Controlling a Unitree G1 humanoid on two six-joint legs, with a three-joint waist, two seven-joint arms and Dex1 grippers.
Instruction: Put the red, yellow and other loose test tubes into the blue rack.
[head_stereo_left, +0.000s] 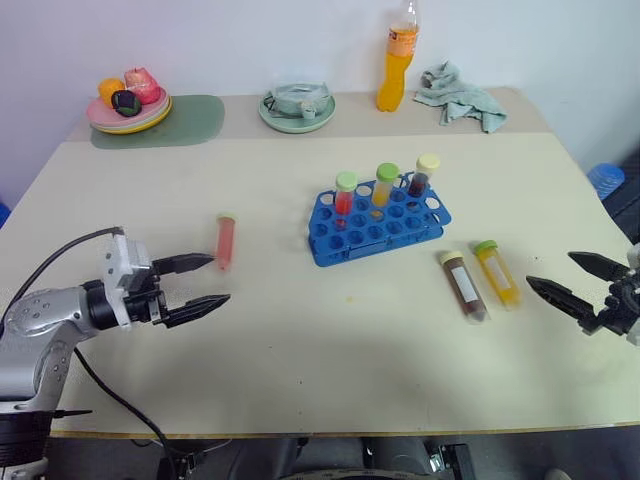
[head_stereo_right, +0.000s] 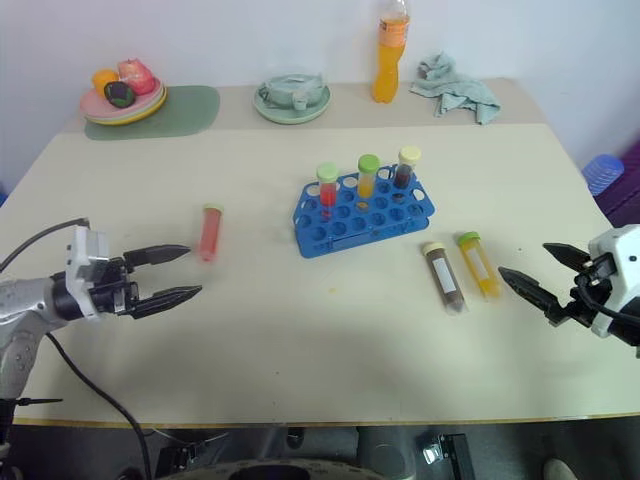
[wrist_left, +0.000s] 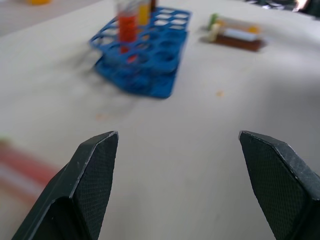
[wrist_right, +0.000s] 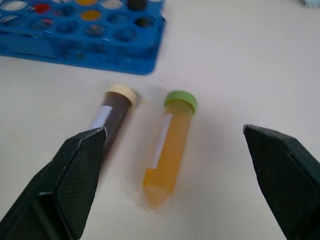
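1. Tubes lie loose – red tube (head_stereo_left: 226, 241) left of the blue rack (head_stereo_left: 378, 222), brown tube (head_stereo_left: 463, 286) and yellow tube (head_stereo_left: 497, 273) right.
2. My left gripper (head_stereo_left: 205, 281) and right gripper (head_stereo_left: 563, 279) – fingers wide, empty.
3. Risk, I judge: nudged tubes roll away on the surface (head_stereo_left: 330, 350).

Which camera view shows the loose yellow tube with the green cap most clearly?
The right wrist view shows the yellow tube best: close, whole, lying flat beside the brown tube, green cap toward the blue rack. Both eye views show it small, on the table right of the rack. The left wrist view shows it far off and blurred.
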